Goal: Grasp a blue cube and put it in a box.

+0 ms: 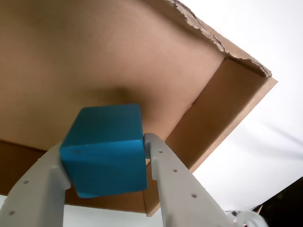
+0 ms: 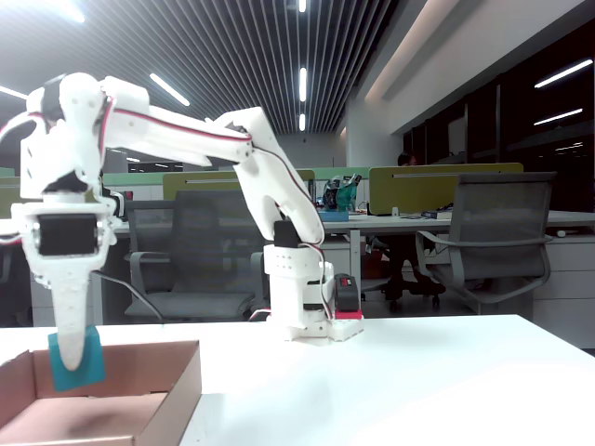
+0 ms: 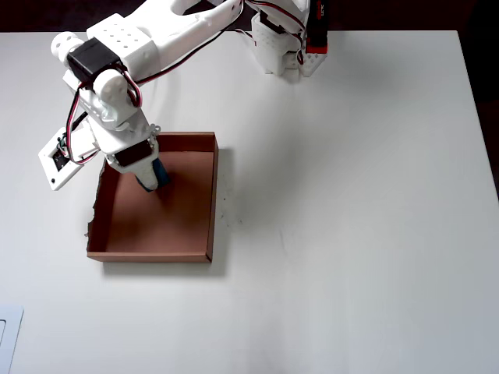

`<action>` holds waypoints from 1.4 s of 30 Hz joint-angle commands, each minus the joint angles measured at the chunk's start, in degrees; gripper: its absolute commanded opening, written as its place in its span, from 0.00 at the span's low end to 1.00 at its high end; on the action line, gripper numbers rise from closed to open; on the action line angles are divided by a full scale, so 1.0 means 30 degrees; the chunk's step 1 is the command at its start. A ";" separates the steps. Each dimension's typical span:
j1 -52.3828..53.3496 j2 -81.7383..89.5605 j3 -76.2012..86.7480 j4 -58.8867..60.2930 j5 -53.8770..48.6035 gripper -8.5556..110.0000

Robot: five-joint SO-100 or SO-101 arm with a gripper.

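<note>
Table: the broad white tabletop [image 3: 351, 234] is carrying everything, with the arm's base sitting at its far edge in the overhead view.
Arm: the white jointed robot arm [image 2: 186, 130] is reaching out and bending down over the box.
Box: the shallow brown cardboard box [image 3: 183, 230] with low walls and no lid is lying open under the wrist; one wall is showing a torn edge in the wrist view.
Gripper: the pale two-finger gripper [image 1: 102, 153] is pointing down into the box, its jaws clenching the cube from both sides.
Cube: the small matte turquoise-blue cube [image 1: 105, 149] is hanging between the fingers above the box floor, inside the walls, apparently not yet touching down.
Risk: the cube is sitting slightly tilted in the grip, so on release it may be tumbling or bouncing; landing near a low wall, it could be hopping out.
</note>
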 commanded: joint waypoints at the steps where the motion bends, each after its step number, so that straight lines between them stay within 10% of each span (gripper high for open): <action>1: 0.0205 -0.0176 -0.0586 -0.0352 -0.0205 0.19; 42: -0.0176 -0.2227 -0.0732 -0.1758 -0.0439 0.22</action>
